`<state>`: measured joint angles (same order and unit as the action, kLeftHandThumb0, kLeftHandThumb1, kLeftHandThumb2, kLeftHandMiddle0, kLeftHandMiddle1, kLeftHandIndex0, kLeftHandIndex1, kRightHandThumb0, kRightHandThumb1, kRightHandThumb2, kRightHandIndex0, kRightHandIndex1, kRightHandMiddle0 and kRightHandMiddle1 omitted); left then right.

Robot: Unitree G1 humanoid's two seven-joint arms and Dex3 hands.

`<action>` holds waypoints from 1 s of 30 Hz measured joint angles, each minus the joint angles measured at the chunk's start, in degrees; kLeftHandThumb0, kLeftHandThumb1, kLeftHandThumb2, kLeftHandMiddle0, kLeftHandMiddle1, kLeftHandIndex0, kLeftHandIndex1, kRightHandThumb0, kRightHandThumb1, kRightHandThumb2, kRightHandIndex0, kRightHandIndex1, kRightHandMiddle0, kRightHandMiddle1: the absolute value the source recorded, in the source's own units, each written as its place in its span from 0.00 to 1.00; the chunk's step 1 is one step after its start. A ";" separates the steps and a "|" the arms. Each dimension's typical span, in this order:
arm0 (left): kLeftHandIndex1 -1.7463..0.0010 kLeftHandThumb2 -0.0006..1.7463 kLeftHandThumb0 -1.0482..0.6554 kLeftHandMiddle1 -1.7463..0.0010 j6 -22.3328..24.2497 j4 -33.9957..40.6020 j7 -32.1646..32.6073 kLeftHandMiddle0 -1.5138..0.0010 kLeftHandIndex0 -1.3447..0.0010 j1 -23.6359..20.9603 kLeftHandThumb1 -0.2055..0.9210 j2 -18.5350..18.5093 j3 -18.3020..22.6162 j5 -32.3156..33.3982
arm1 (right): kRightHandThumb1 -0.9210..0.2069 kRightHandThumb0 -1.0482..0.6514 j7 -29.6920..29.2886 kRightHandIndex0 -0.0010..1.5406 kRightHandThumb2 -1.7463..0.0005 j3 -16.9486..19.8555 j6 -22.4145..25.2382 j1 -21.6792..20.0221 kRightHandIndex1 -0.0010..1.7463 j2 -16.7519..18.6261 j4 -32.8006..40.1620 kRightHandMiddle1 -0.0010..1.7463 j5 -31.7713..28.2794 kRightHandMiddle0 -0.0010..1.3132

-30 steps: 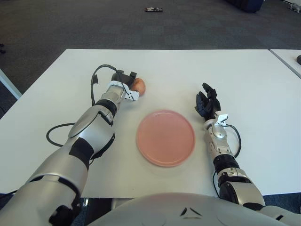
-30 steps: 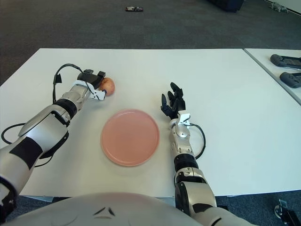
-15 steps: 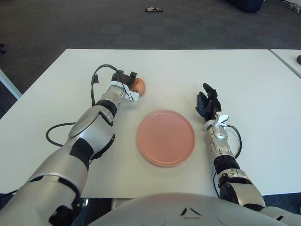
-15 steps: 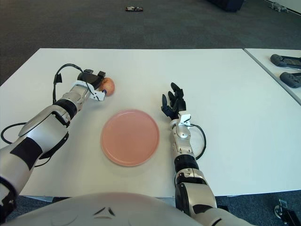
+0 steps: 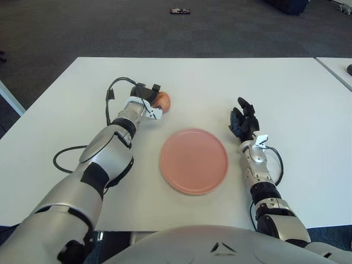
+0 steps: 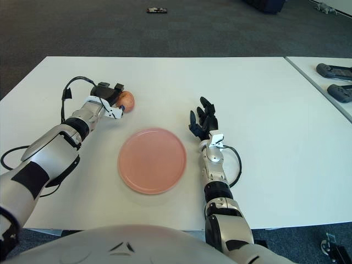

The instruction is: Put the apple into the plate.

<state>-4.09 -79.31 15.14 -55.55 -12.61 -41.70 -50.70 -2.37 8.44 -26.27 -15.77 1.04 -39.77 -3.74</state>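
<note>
A reddish apple (image 5: 163,99) lies on the white table (image 5: 198,82), left of and beyond the pink plate (image 5: 193,160). My left hand (image 5: 147,94) is at the apple, its dark fingers still mostly spread against the apple's near left side. The apple also shows in the right eye view (image 6: 126,99). My right hand (image 5: 242,118) rests on the table to the right of the plate, fingers spread and holding nothing.
A black cable (image 5: 113,91) loops off my left wrist. A second table (image 6: 324,71) at the far right carries dark controllers (image 6: 334,70). A small dark object (image 5: 180,11) lies on the carpet beyond the table.
The left hand and the apple have hardly shifted; the right hand has barely moved.
</note>
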 measured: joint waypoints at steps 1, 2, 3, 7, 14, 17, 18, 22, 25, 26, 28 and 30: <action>0.50 0.19 0.09 0.94 -0.27 0.00 0.24 0.76 1.00 0.08 1.00 0.02 0.27 0.27 | 0.15 0.32 -0.01 0.13 0.58 0.00 0.00 0.00 0.19 -0.01 -0.01 0.32 0.01 0.00; 0.50 0.19 0.09 0.94 -0.51 0.00 0.34 0.76 1.00 0.12 1.00 0.05 0.50 0.53 | 0.15 0.32 -0.03 0.13 0.59 -0.01 0.00 0.00 0.19 -0.02 -0.02 0.32 0.01 0.00; 0.50 0.19 0.09 0.94 -0.70 -0.01 0.45 0.76 1.00 0.16 1.00 0.11 0.76 0.76 | 0.15 0.32 -0.05 0.13 0.59 -0.01 0.00 0.00 0.19 -0.03 -0.04 0.33 0.02 0.00; 0.51 0.18 0.08 0.94 -2.31 -0.01 0.60 0.76 1.00 0.49 1.00 0.37 3.09 3.09 | 0.16 0.32 -0.15 0.12 0.59 -0.03 -0.06 -0.01 0.19 -0.04 -0.12 0.35 0.07 0.00; 0.55 0.15 0.08 0.95 -6.39 0.09 -1.29 0.78 1.00 1.74 1.00 1.10 10.28 10.19 | 0.17 0.32 -0.48 0.12 0.58 -0.02 -0.34 -0.03 0.19 -0.10 -0.46 0.37 0.20 0.00; 0.55 0.14 0.08 0.96 -8.40 0.17 -2.17 0.79 1.00 2.15 1.00 1.30 13.39 13.54 | 0.17 0.32 -0.60 0.12 0.58 -0.02 -0.39 -0.06 0.19 -0.20 -0.65 0.37 0.22 0.00; 0.55 0.14 0.08 0.96 -8.87 0.21 -2.33 0.79 1.00 2.22 1.00 1.35 14.26 14.34 | 0.17 0.32 -0.60 0.12 0.58 -0.02 -0.41 -0.08 0.20 -0.24 -0.72 0.37 0.22 0.00; 0.56 0.13 0.08 0.97 -10.51 0.47 -3.56 0.80 1.00 2.29 1.00 1.61 17.77 17.60 | 0.17 0.32 -0.61 0.12 0.58 0.07 -0.64 -0.28 0.20 -0.35 -1.29 0.36 0.22 0.00; 0.57 0.12 0.08 0.97 -10.76 0.58 -4.65 0.82 1.00 2.29 1.00 1.97 19.82 19.38 | 0.17 0.32 -0.74 0.12 0.58 0.14 -0.93 -0.43 0.20 -0.39 -1.64 0.37 0.22 0.00; 0.57 0.12 0.08 0.97 -10.73 0.58 -4.99 0.82 1.00 2.29 1.00 2.15 20.39 19.98 | 0.18 0.32 -0.85 0.12 0.58 0.17 -1.03 -0.45 0.20 -0.41 -1.72 0.38 0.22 0.00; 0.58 0.12 0.08 0.98 -10.56 0.58 -5.53 0.82 1.00 2.35 1.00 2.59 21.31 20.88 | 0.18 0.32 -1.18 0.12 0.57 0.23 -1.24 -0.47 0.20 -0.43 -1.84 0.38 0.23 0.00; 0.58 0.12 0.08 0.98 -10.53 0.58 -5.89 0.82 1.00 2.44 1.00 2.86 21.73 21.16 | 0.19 0.32 -1.32 0.12 0.57 0.25 -1.34 -0.48 0.20 -0.44 -1.89 0.39 0.28 0.00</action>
<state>-14.62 -78.73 9.25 -53.11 -9.76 -19.97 -29.55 -3.69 8.69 -27.61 -16.25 0.61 -41.66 -3.46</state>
